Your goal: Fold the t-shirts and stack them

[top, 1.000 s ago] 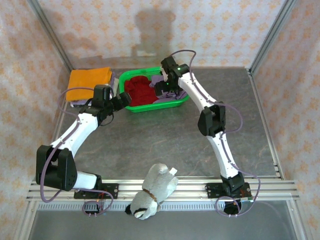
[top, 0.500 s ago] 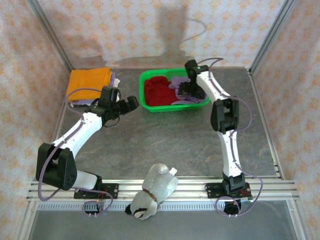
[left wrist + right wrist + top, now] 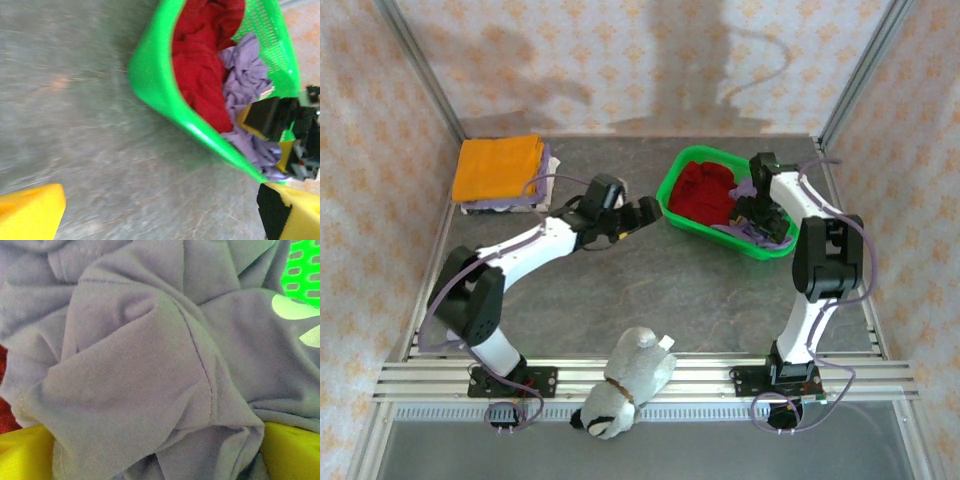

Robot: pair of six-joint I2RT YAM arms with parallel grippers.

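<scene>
The green basket [image 3: 705, 227] sits at the back right of the table [image 3: 650, 290], turned at an angle. Inside it, a dark red t-shirt [image 3: 705, 188] lies crumpled toward the left end. A lavender t-shirt [image 3: 760, 235] is bunched at the right end, reaching the near rim. The right gripper [image 3: 757, 208] is down in the basket on the lavender cloth. Its wrist view shows the yellow fingers [image 3: 22, 455] spread wide, with folds of that shirt and a bit of white print [image 3: 295, 310] heaped between them, not pinched. The left gripper [image 3: 642, 212] hovers just left of the basket above bare table, with its jaws wide apart and nothing between them. In the far left corner an orange t-shirt [image 3: 500, 165] lies folded flat on top of a small stack. A grey-and-white plush toy [image 3: 625, 380] rests on the rail at the near edge, between the two arm bases
</scene>
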